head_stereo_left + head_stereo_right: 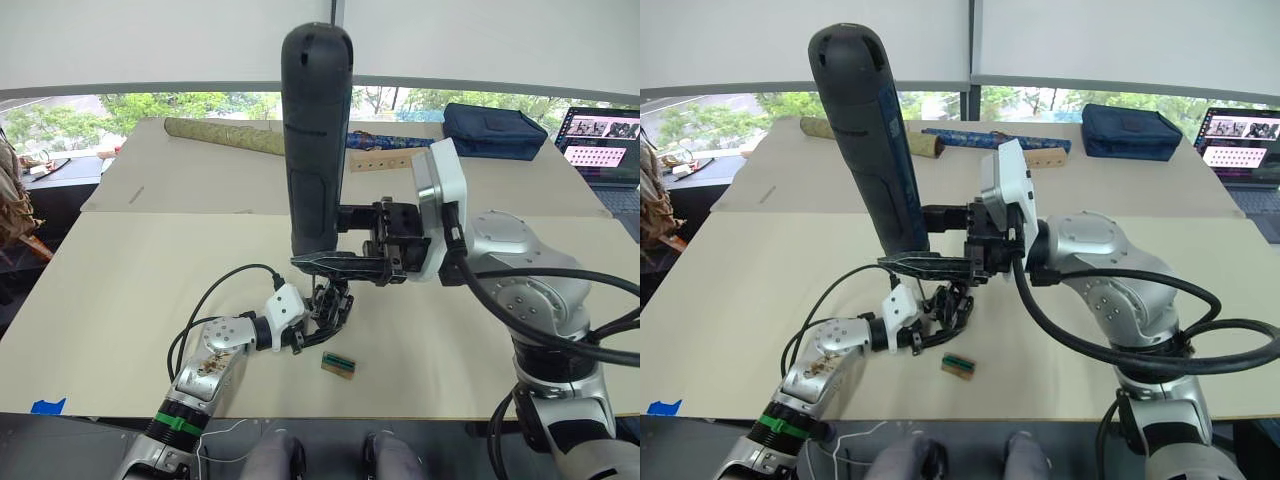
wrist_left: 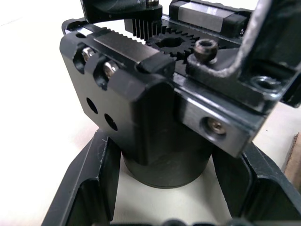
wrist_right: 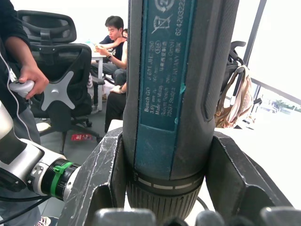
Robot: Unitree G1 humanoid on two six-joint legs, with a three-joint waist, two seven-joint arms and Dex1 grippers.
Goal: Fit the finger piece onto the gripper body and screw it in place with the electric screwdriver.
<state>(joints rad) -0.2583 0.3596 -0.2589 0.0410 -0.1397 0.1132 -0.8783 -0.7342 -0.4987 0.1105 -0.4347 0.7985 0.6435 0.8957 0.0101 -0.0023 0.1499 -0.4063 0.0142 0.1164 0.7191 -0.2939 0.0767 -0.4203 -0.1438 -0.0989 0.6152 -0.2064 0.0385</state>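
Right claw clamped around the long black cylindrical electric screwdriver, upright over the small black blocky gripper body that the left claw pins closed on the tan surface; risk: tall tool tilts, bit misses screw.

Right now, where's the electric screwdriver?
The electric screwdriver stands nearly upright at the middle of the table, gripped low on its body by the right gripper, directly above the gripper body that the left gripper holds.
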